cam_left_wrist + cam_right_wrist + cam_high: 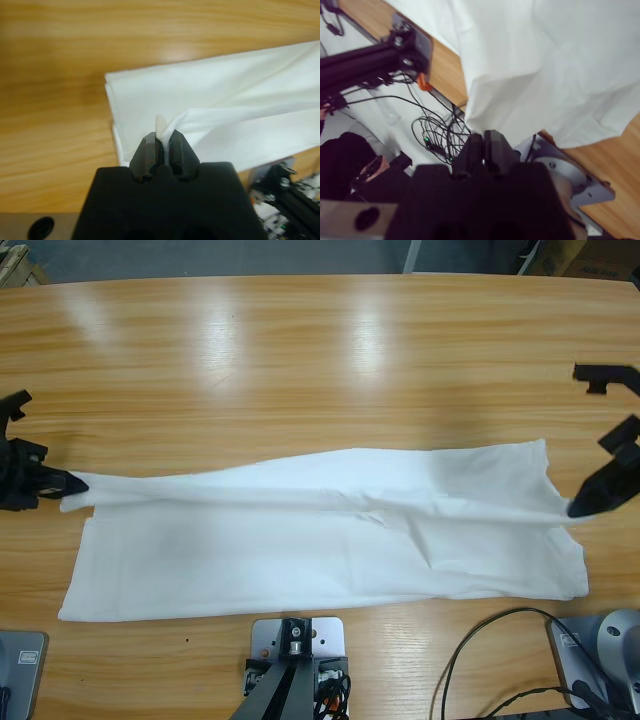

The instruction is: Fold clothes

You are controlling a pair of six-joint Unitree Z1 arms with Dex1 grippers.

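Item: T-shirt point(320, 540), white, laid lengthwise along the near half of the wooden table point(300, 360); already doubled into a long band, its lower layer flat on the wood, its upper layer drawn taut as a raised ridge running from one end to the other; no lettering or label shows.

Hold, left end: left gripper point(72, 482), jaws pinched closed on a small tuft of the upper fabric edge; in the left wrist view the cloth point(225, 115) rises straight out from between the jaws point(162, 142) and fans away over the flat layer; the corner of that layer lies just beyond the fingertips.

Hold, right end: right gripper point(578, 508), jaws closed on the opposite fabric edge; in the right wrist view the shirt point(545, 65) hangs and spreads directly above the gripper point(485, 137), a fold dropping to its tips.

Purpose, as judged: both ends are gripped at once so the top layer stays stretched and straight; likely to carry that edge across the band for a further lengthwise fold.

Periphery: cables point(437, 132) beyond the table edge; a seated person, dark-clothed, small in the right wrist view.
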